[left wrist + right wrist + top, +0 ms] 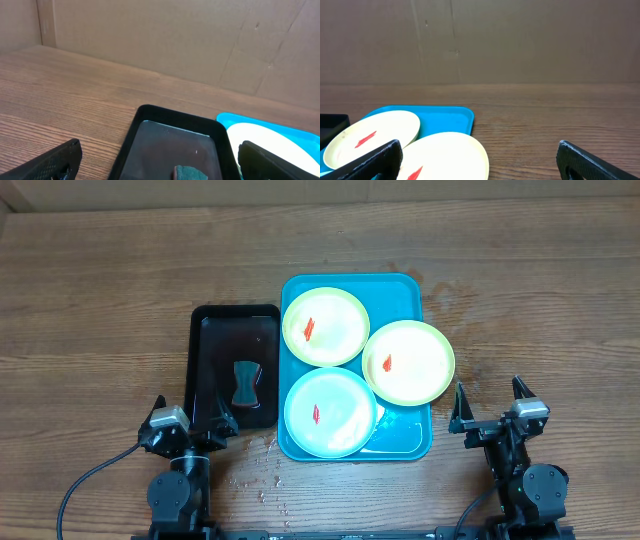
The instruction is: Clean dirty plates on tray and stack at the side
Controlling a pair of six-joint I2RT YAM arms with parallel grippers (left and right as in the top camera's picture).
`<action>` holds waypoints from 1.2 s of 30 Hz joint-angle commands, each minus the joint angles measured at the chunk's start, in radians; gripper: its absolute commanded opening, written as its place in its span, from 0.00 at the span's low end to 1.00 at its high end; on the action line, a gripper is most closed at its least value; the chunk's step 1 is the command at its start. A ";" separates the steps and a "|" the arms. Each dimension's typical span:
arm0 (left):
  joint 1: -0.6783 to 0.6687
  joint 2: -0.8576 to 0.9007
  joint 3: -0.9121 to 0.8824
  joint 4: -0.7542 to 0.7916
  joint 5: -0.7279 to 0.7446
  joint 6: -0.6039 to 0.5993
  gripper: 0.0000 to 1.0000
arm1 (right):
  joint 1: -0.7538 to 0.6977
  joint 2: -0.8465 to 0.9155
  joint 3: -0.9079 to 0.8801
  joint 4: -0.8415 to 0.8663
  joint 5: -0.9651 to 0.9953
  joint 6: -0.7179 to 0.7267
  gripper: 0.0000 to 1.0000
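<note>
Much of the teal tray (405,442) is covered by its three plates, so only its rim and its far right and near right corners show bare. A pale patch in the near right corner, beside the mint-white plate (329,411), is too faint to identify. The right yellow-green plate (408,361) hangs out over the tray's right rim. Its edge meets both the far yellow-green plate (325,326) and the mint-white plate, but which lies on top cannot be told. Each plate carries a small red smear at its centre. Touching the tray's left rim is a black tray (215,340) holding a dark hourglass-shaped sponge (245,383). The left wrist view cuts this sponge off at the bottom edge, so only its greenish top shows. The right wrist view shows only the two yellow-green plates, the nearer one cut off below and partly behind a finger. Small droplets (265,470) dot the wooden surface (100,300) just off the tray's near left corner. The left pincer (192,412) hangs at the black tray's near edge, left of the teal tray, with its jaws spread wide and nothing between them. The right pincer (489,390) sits just beyond the tray's right rim, near the overhanging plate without touching it, equally wide and empty.
</note>
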 commanded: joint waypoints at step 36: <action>0.005 0.068 -0.003 0.000 -0.006 0.027 1.00 | -0.004 -0.005 -0.010 0.003 -0.027 0.011 1.00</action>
